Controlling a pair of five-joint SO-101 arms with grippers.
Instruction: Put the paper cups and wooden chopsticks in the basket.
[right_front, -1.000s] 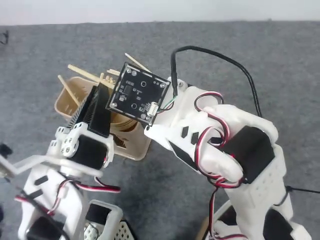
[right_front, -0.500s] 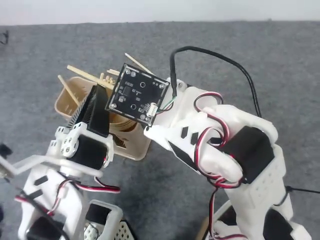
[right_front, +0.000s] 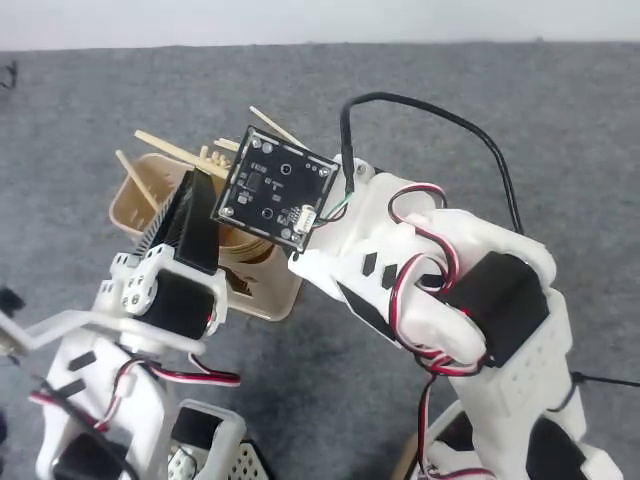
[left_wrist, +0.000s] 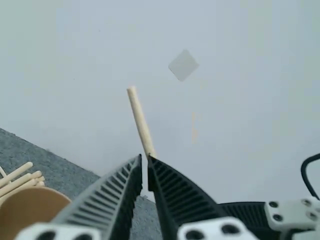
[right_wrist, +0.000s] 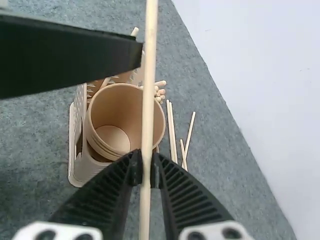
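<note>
Right gripper (right_wrist: 144, 158): clamped on a held chopstick (right_wrist: 148, 75) directly above the basket.
Left gripper (left_wrist: 145, 163): pinched on the same chopstick (left_wrist: 140, 120), tip protruding.
Handling: light, stiff, smooth round wood that likely pivots; grip mid-shaft.
Basket (right_wrist: 75, 145): beige slotted plastic holding nested paper cups (right_wrist: 107, 137).
Beyond: loose chopsticks (right_wrist: 172, 130) on grey carpet (right_wrist: 40, 125).
</note>
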